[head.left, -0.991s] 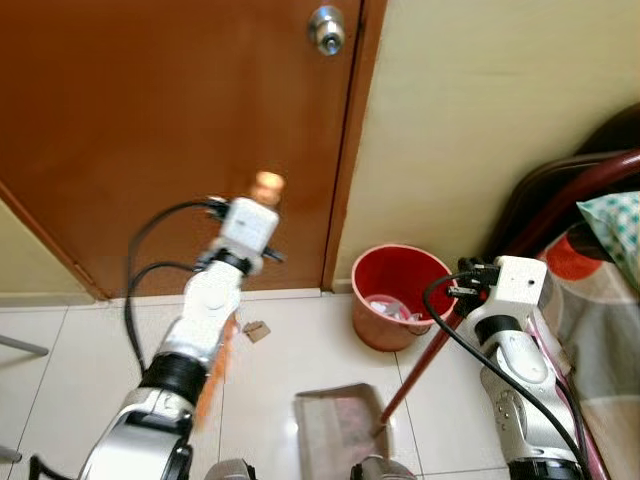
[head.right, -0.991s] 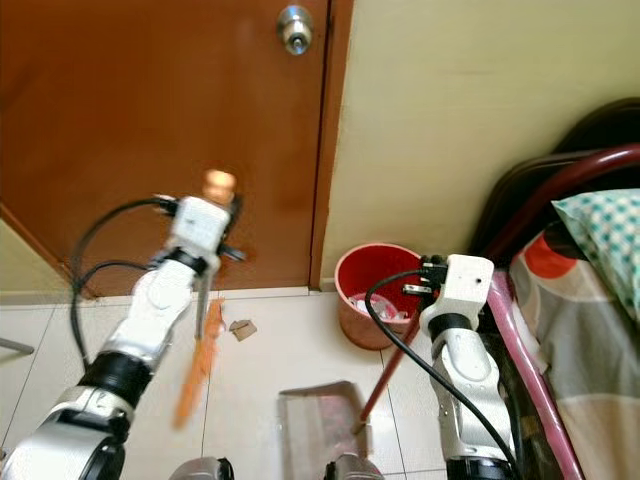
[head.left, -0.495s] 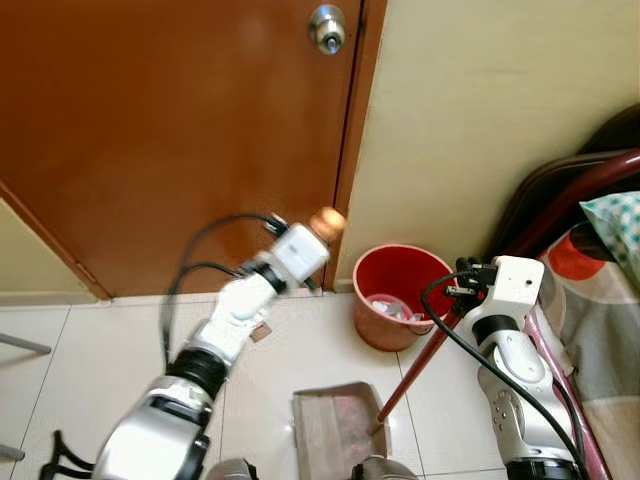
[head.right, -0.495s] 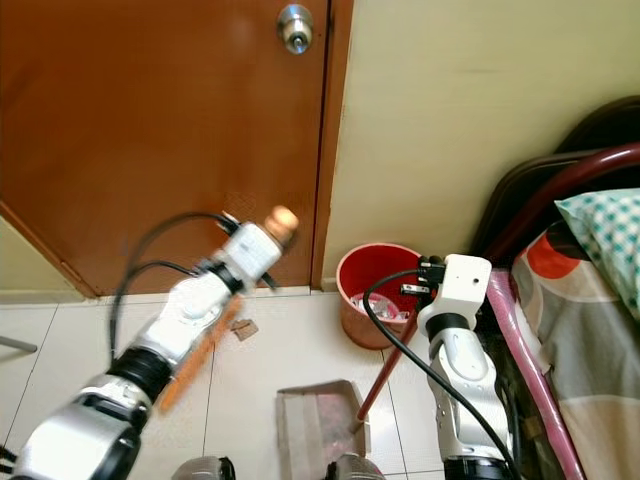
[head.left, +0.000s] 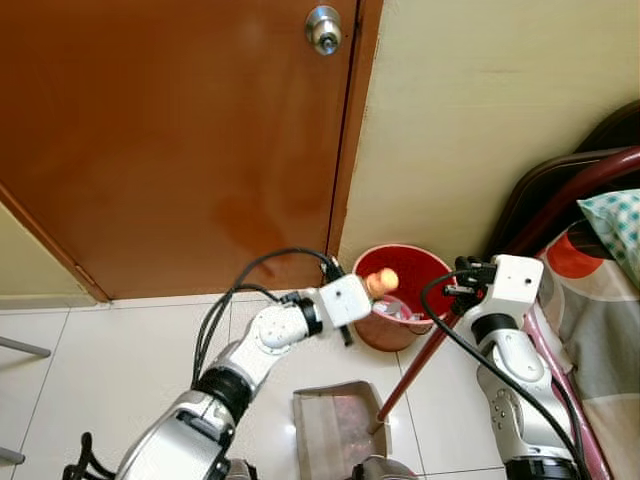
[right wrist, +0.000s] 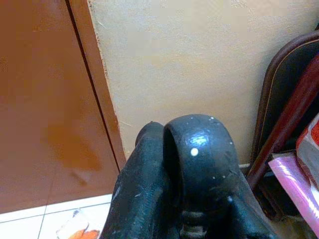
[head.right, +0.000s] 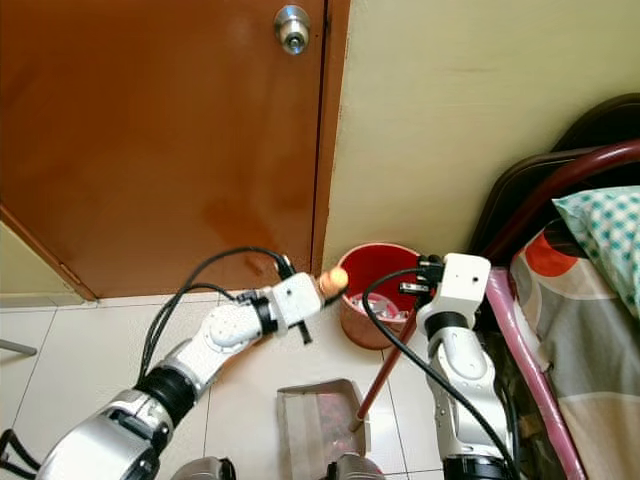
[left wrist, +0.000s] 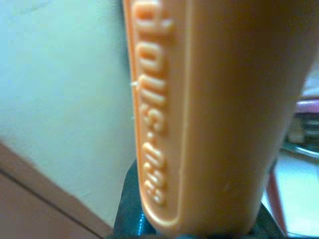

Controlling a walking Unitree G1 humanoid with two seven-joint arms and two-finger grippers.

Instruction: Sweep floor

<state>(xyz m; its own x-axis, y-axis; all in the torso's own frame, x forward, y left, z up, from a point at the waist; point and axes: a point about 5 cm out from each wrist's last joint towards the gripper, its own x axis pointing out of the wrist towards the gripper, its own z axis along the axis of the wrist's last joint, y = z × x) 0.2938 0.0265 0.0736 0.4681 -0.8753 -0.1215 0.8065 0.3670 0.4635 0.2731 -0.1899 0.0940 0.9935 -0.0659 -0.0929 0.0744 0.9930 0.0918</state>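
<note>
My left gripper (head.left: 362, 292) is shut on an orange broom handle whose rounded tip (head.left: 382, 280) points toward a red bucket (head.left: 400, 318). The left wrist view has that handle (left wrist: 214, 114) right up close, with raised letters on it. The rest of the broom is hidden behind my left arm. My right gripper (head.left: 464, 292) is shut on the dark red handle (head.left: 415, 370) of a grey dustpan (head.left: 335, 430) that rests on the tiles below. The black knob (right wrist: 195, 149) topping that handle appears in the right wrist view.
A brown door (head.left: 180, 130) with a metal knob (head.left: 325, 28) and a cream wall (head.left: 480, 110) stand just ahead. The bucket sits against the wall with crumpled litter inside. A bed with a patterned cover (head.left: 605, 300) and a dark red frame (head.left: 580, 185) lies to the right.
My left arm swung the broom handle from the left, in front of the door, rightward and down to the bucket's rim. The right arm and dustpan stayed put.
</note>
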